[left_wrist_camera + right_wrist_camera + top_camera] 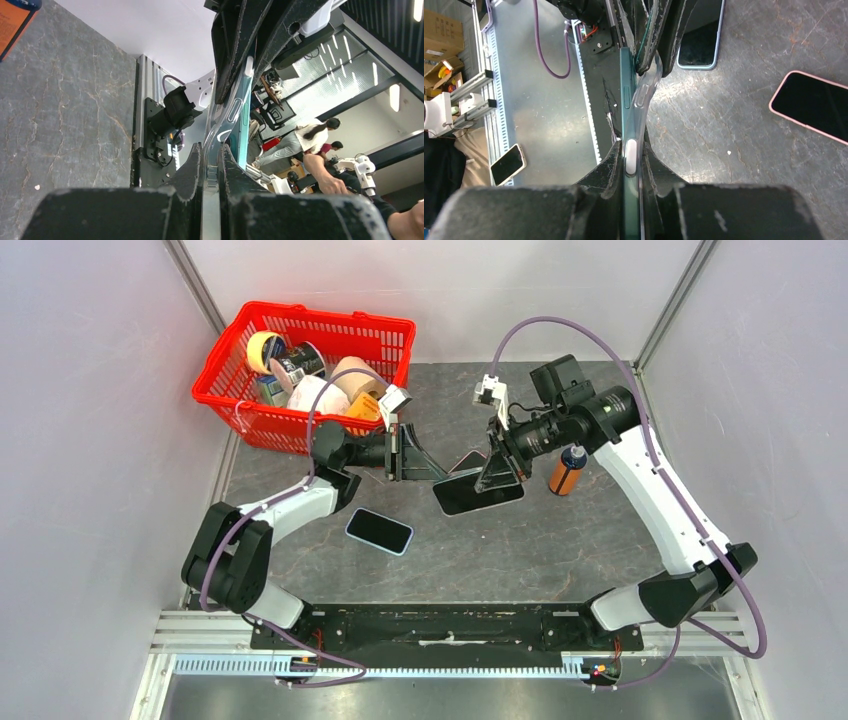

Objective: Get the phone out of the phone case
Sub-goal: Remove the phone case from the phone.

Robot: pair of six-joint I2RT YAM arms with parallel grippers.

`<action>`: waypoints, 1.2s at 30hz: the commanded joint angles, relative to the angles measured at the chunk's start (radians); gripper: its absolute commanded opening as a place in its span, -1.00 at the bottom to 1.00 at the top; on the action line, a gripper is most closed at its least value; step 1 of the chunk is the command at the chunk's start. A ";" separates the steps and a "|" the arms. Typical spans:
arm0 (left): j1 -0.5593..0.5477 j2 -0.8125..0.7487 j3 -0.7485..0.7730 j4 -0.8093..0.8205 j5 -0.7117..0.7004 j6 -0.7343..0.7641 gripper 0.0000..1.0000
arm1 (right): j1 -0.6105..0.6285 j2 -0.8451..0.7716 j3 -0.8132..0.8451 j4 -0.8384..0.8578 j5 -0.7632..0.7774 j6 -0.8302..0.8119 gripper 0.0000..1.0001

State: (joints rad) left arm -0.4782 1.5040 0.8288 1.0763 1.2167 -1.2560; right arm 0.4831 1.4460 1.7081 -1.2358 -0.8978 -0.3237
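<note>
Two grippers meet in mid-air over the middle of the table, with one handset stretched between them. The left gripper (210,156) is clenched on a thin, see-through edge of the phone case (220,125), its fingers (190,167) all but touching. The right gripper (630,150) is clamped on the other end, where the dark green phone (626,90) and the last bit of the case sit together between its pads. Along the side, the case bows away from the phone's edge as it runs toward the left gripper.

Seen from above, the phone hangs clear of the table (560,540), a dark grey slab with pale marbled veins. Its long axis runs across the table from one gripper to the other. Its dark screen is tipped upward and toward the near edge.

A second phone in a pale blue case (380,530) lies flat nearer the arm bases, on the left arm's side. A pink-edged phone (814,105) lies flat just behind the held one. An orange bottle with a blue cap (566,472) stands upright close to the right arm. A red basket (232,390) full of tape rolls and jars sits in the far left corner.

Pale walls close in the sides and back, and a metal rail runs along the near edge. Past that rail the left wrist view catches an open workroom, with people under strip lights.
</note>
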 commanded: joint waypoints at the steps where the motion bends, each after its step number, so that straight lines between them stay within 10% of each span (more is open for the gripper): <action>1: -0.073 -0.004 -0.005 0.104 0.079 -0.018 -0.90 | 0.006 -0.024 0.014 0.318 -0.157 0.029 -1.00; 36: -0.183 0.073 0.010 0.320 0.238 -0.152 -0.50 | -0.037 0.023 -0.016 0.438 -0.010 0.178 -1.00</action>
State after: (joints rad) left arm -0.5331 1.5780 0.8284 1.3212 1.3334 -1.3609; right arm 0.4606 1.4292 1.6608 -1.1992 -0.9802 -0.1493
